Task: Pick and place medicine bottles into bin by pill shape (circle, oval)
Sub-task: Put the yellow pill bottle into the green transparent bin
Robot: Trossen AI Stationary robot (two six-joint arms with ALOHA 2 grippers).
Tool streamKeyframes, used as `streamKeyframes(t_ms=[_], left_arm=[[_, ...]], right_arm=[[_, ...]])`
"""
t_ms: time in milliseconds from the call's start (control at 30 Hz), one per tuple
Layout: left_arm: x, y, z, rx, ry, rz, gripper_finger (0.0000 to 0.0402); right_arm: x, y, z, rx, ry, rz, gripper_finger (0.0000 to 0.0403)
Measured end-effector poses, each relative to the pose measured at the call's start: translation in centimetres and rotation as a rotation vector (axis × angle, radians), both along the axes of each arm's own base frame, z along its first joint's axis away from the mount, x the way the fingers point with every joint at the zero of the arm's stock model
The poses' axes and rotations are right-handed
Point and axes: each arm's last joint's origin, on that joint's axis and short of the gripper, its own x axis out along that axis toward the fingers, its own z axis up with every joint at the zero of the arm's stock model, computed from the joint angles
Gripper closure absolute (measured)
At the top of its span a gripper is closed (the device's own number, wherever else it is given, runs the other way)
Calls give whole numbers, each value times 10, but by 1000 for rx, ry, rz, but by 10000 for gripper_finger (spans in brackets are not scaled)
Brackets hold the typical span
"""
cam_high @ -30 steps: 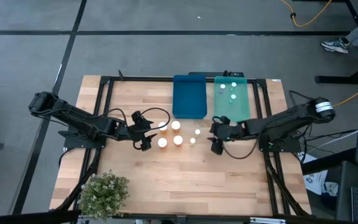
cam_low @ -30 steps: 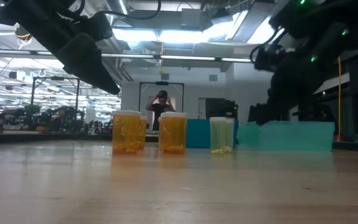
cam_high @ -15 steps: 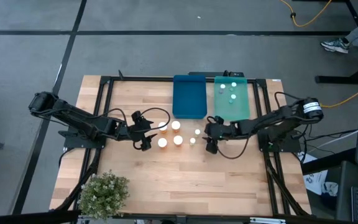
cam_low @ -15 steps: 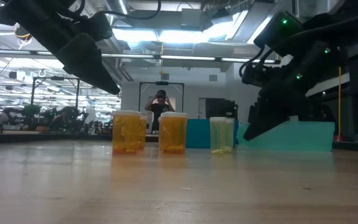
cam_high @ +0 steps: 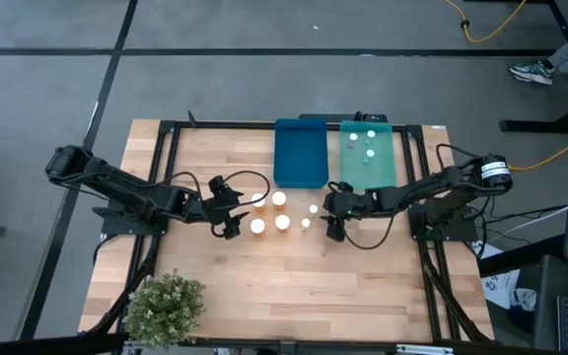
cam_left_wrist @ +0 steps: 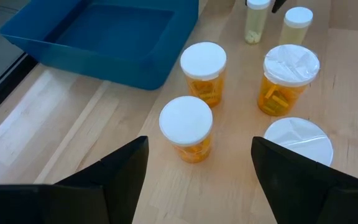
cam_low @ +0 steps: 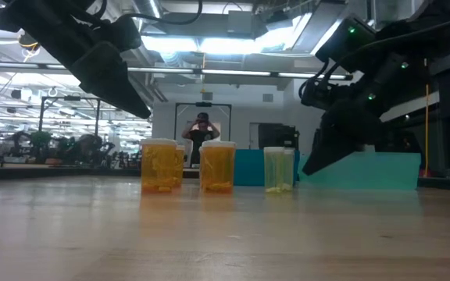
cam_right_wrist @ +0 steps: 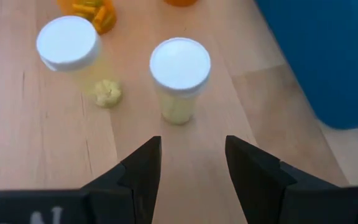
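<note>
Four amber bottles with white caps (cam_high: 269,211) stand on their bases on the wooden table, also in the left wrist view (cam_left_wrist: 186,124). Two pale bottles (cam_high: 310,217) stand to their right, near the blue tray (cam_high: 300,153). Both show in the right wrist view (cam_right_wrist: 180,65), (cam_right_wrist: 67,45). Three pale bottles (cam_high: 366,145) lie in the teal tray (cam_high: 381,173). My left gripper (cam_left_wrist: 201,180) is open, just left of the amber bottles (cam_high: 230,209). My right gripper (cam_right_wrist: 191,174) is open, just right of the pale bottles (cam_high: 331,221), touching neither.
A potted plant (cam_high: 166,306) stands at the table's near left corner. The two trays sit side by side at the far middle. The near half of the table (cam_high: 304,286) is bare wood. A person (cam_low: 202,129) stands far behind in the room.
My right gripper has moved toward the table's left edge and down, closing on the two pale bottles; its fingers stay open. The bottles have not moved.
</note>
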Motion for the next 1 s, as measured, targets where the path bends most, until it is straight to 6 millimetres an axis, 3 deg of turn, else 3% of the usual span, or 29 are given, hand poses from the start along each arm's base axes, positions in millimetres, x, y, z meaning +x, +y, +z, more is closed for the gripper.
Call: streamKeyframes(t_ms=[300, 600, 1000], left_arm=[[0, 0, 0, 0, 0, 0, 124], [0, 0, 0, 0, 0, 0, 124], [0, 0, 0, 0, 0, 0, 124]], right_arm=[[0, 1, 0, 5, -3, 26, 213], [2, 1, 2, 24, -30, 13, 131], [6, 1, 5, -3, -75, 43, 138]])
